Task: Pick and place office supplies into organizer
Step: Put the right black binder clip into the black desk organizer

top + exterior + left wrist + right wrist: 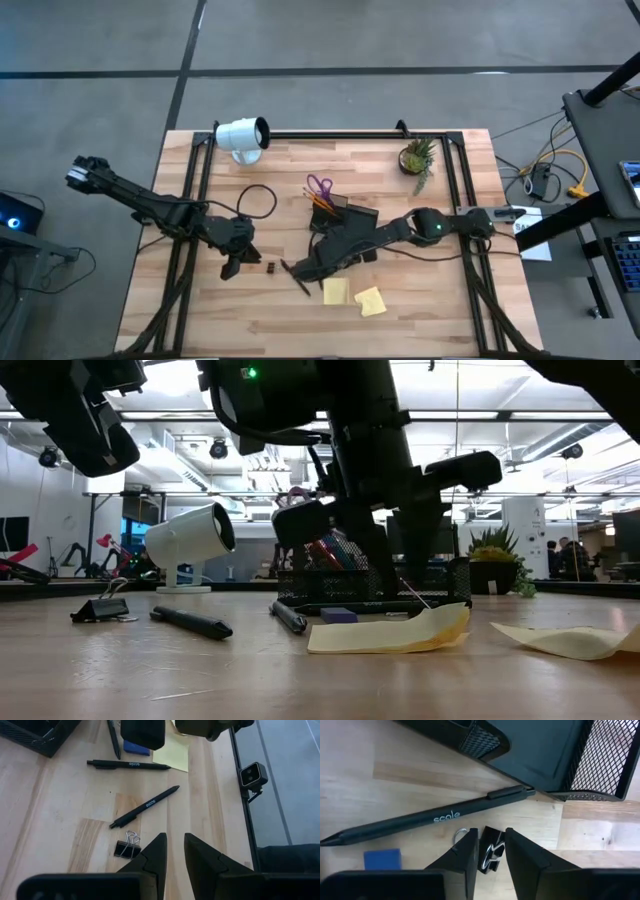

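Observation:
The black mesh organizer [345, 215] stands mid-table with purple-handled scissors [320, 187] upright in it. My right gripper [492, 834] hangs just in front of it, closing on a small black binder clip [491, 851]. A black pen [435, 820] and a blue eraser [382, 859] lie beside that clip. My left gripper [175, 851] hovers open over bare wood, next to a second binder clip [127, 847] and two black pens [145, 806] [130, 764]. Two yellow sticky notes [336, 290] [370, 300] lie flat near the front. My right gripper has the binder clip between its two fingers, which come steeply from above. The clip's black body [492, 840] fills the gap at the fingertips, and its wire handles [487, 861] show farther back. The clip looks to lie on the table.
A white cylindrical lamp-like object [243, 135] lies at the far left of the table, and a small potted plant [417, 157] stands at the far right. A black cable loop [258, 200] lies left of the organizer. Bare wood [230, 320] spans the near left.

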Available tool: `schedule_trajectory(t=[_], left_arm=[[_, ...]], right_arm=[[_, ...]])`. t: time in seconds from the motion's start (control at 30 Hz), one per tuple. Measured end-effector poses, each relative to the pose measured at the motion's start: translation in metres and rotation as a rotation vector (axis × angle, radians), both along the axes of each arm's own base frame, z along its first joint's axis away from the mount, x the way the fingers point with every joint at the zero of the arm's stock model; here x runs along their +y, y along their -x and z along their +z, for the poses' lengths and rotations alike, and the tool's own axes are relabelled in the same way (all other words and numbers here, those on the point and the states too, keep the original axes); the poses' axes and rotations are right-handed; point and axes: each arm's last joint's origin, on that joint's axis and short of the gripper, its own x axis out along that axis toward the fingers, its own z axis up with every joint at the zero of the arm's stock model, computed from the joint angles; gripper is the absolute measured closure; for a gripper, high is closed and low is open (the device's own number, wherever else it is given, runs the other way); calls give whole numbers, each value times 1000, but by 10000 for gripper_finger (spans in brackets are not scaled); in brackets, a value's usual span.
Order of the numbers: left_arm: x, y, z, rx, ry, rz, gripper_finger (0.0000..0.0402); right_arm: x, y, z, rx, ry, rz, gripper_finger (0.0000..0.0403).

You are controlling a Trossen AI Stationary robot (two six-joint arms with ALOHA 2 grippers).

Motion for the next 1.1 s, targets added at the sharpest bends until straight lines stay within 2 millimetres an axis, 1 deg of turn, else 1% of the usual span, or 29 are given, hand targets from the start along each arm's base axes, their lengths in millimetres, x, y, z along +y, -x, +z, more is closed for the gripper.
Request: schedule_trajectory(t=[0.23, 0.6, 0.7, 0.77, 0.93, 1.0, 1.1], left_arm=[[0, 0, 0, -4, -11, -22, 351], [-1, 0, 0, -7, -17, -46, 351], [-1, 1, 0, -10, -18, -50, 351], [0, 1, 1, -14, -16, -51, 351], [0, 3, 3, -28, -12, -52, 351], [1, 4, 4, -36, -9, -52, 351], [2, 7, 7, -54, -2, -51, 351]], right_arm=[[0, 0, -1, -4, -3, -10, 365], [2, 0, 0, -2, -38, -26, 370], [5, 0, 1, -1, -49, -22, 379], [6, -1, 3, -5, -63, -10, 390], [8, -2, 9, -16, -83, 26, 394], [9, -5, 16, -40, -86, 35, 395], [9, -11, 31, -114, -58, 53, 395]])
